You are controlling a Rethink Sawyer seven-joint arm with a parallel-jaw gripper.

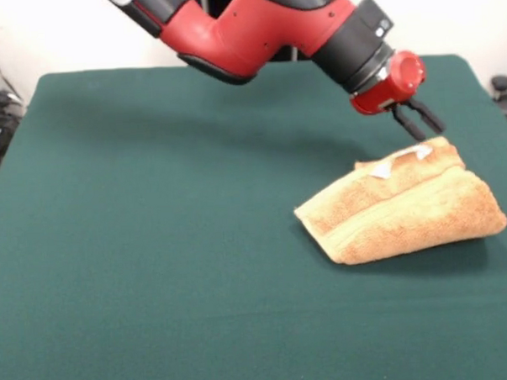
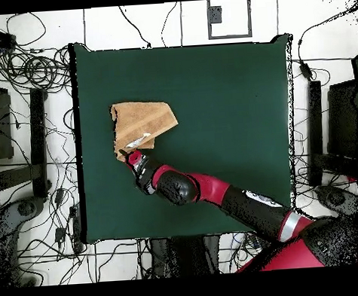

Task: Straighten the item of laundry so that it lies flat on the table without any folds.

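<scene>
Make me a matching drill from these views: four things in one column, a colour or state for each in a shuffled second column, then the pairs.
Things:
1. towel
2. table
3. tag
4. gripper

States:
A. dark green, flat
B. white, on the towel's top
C. tan-orange, folded over on itself
D. jaws apart at the towel's far edge

Pairs: 1-C, 2-A, 3-B, 4-D

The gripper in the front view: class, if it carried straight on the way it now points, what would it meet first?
Most likely the towel. The gripper points down at the folded towel's far edge, close to the white tag, with its fingers apart. Whether it already touches the cloth cannot be told from either view.
</scene>
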